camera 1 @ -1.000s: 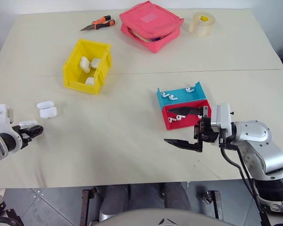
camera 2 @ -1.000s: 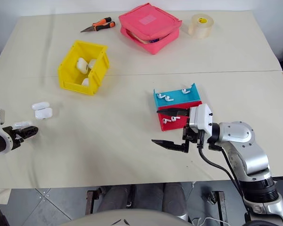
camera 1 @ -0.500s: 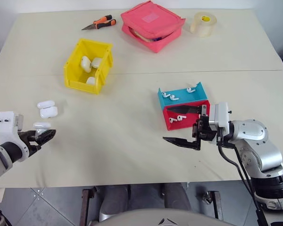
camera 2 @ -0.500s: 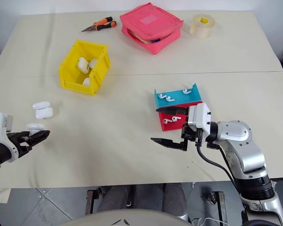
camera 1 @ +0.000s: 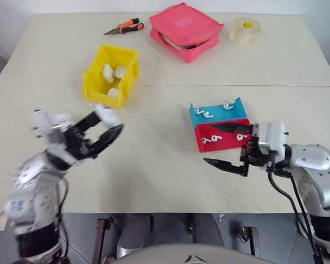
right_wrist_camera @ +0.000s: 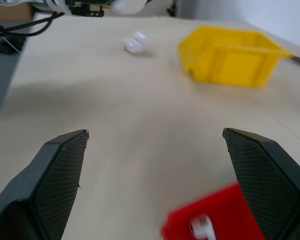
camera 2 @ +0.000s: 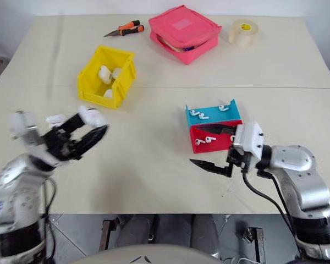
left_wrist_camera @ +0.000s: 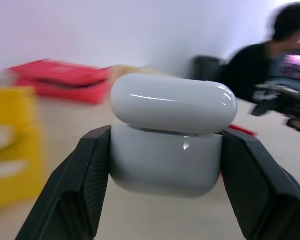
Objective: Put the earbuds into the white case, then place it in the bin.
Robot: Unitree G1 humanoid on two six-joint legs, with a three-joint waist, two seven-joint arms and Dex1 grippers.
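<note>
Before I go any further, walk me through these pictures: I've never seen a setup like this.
This is a two-armed humanoid robot at a table. The two wide pictures come from cameras in its head, looking down over its arms. The other two come from a camera on each wrist, looking along that arm's two black fingers.

The left gripper is shut on a white case, a small earbud charging case. The right gripper is open and holds nothing.

On the table: a yellow bin with more cases in it, a blue tray and a red tray holding loose earbuds, a pink pouch, pliers and a tape roll. A person sits in the background.
</note>
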